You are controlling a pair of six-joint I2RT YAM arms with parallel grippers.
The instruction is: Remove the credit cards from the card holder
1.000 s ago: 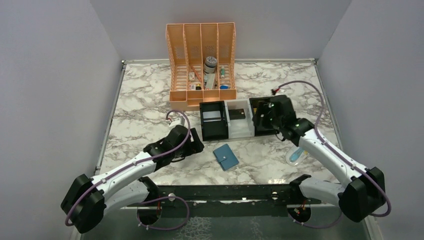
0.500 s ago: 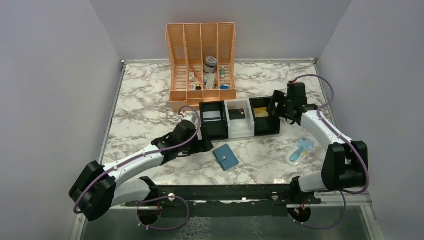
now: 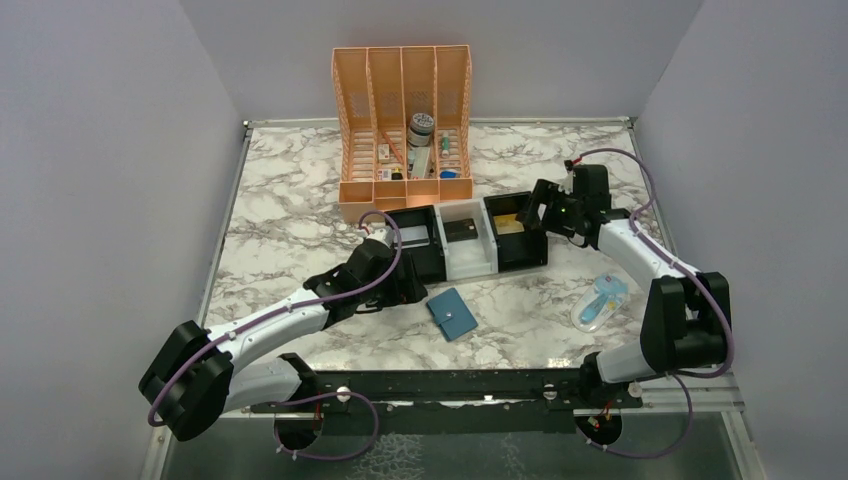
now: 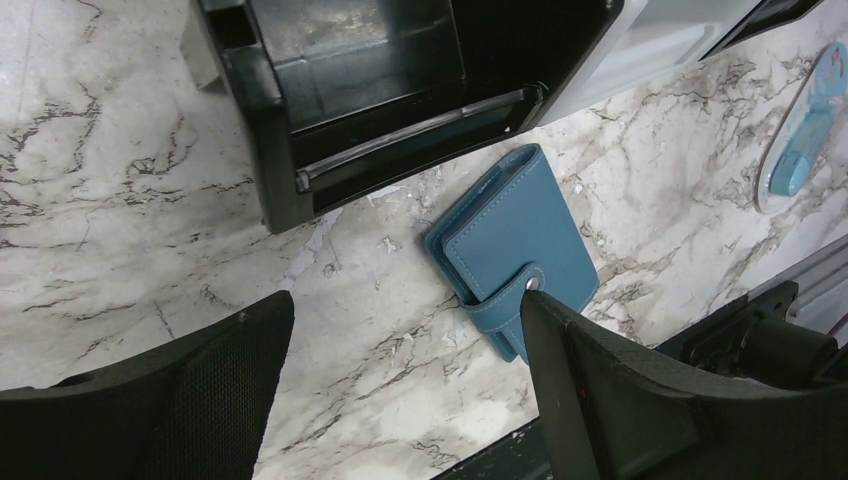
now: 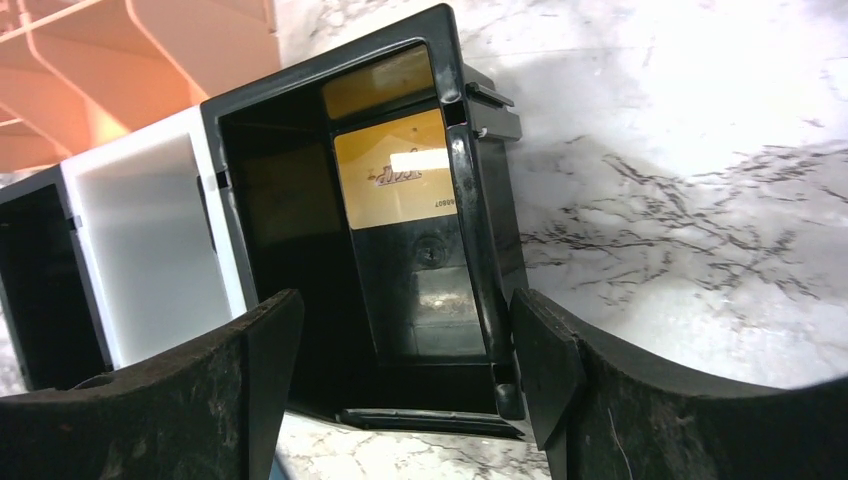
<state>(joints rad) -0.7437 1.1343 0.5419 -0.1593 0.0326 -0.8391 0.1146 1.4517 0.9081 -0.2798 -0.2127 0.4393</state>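
Here, two pincers are showing, both gaping wide and gripping nothing. The left pincer (image 4: 400, 345) is hovering just left of the one flat mid-blue card holder (image 4: 515, 250), which is lying snapped shut on the marble worktop (image 4: 120, 200), just beside the one long black-and-white three-compartment plastic tray (image 4: 255, 110). The right pincer (image 5: 400, 350) is hanging over the tray's right black compartment, where one thin gold-tan credit card (image 5: 392, 170) is lying. One pale translucent blue packet (image 3: 600, 300) is lying apart, rightward.
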